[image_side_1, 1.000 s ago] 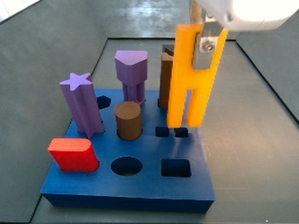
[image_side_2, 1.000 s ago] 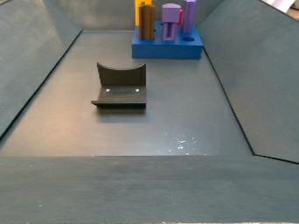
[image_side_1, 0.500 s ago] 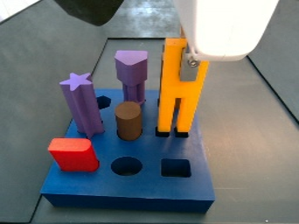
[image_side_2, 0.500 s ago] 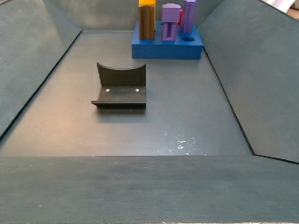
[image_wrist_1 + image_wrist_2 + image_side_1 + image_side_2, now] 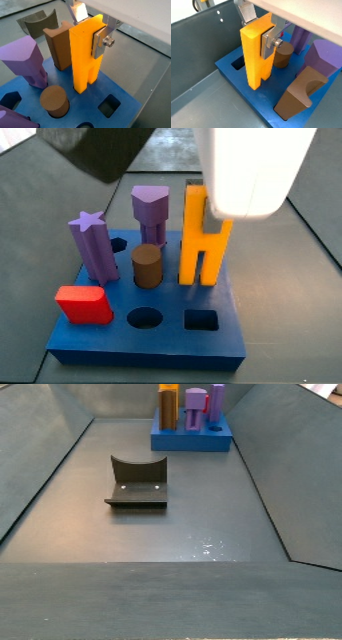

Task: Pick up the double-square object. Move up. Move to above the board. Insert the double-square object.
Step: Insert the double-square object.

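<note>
Double-square yellow-orange block point(image 5: 87, 55) is clamped by the gripper point(image 5: 92, 31), its legs entering the bright-blue board point(image 5: 147, 333); release is left.

Claw point(image 5: 89, 31) vertical over board, 2 silver fingers point(image 5: 101, 42) clamped on double-square object point(image 5: 87, 55).

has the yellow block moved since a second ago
Yes. In a side view the yellow block, shut in the gripper, has gone down: its legs now sit in the board.
</note>
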Controlling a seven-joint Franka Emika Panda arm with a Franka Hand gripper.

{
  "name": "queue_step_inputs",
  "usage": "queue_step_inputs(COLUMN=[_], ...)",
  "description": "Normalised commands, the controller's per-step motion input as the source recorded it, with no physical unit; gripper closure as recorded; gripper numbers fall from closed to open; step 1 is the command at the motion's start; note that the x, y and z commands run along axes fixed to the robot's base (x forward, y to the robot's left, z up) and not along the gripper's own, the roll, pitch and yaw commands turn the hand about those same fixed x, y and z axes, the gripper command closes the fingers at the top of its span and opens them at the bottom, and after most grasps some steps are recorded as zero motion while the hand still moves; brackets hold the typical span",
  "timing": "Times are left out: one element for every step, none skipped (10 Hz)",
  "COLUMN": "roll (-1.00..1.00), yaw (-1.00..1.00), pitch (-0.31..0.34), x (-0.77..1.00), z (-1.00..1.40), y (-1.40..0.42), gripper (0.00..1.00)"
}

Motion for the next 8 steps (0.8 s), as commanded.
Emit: queue_step_inputs(roll=[0.14, 0.14, 0.02, 0.0, -0.03, -0.02, 0.01, 0.02], yaw=[-0.04, -0.02, -0.04, -0.04, -0.05, 0.0, -0.03, 0.0], pitch=[-0.066, -0.076, -0.091, -0.047, -0.036, -0.091, 0.0, 0.0], x=[-0.09, 0.0, 0.0, 0.11, 0.17, 0.09, -0.03, 0.0], z=[-0.66, -0.84, -0.65, -0.51, -0.45, -0.37, -0.09, 0.0], y=[-0.05, -0.08, 0.0, 0.0, 0.0, 0.01, 0.0, 0.0], gripper=[1.0, 1.0, 1.0, 1.0, 1.0, 1.0, 1.0, 1.0])
